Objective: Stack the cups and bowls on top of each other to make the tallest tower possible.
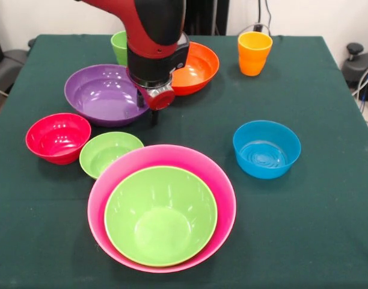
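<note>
The huge pink bowl (172, 155) sits near the front with a large lime green bowl (160, 215) nested in it. A small lime green bowl (110, 154) and a red bowl (58, 138) lie to its left. One large purple bowl (100, 93) and the large orange bowl (199, 69) lie farther back, and the blue bowl (267, 149) is at the right. The orange cup (254, 53) stands at the back right. The light green cup (119, 47) is half hidden behind the arm. My gripper (147, 111) hangs at the purple bowl's right rim. A second purple bowl is out of view.
The table (328, 229) has a dark green cloth. Chairs and cables show beyond its edges at left and right.
</note>
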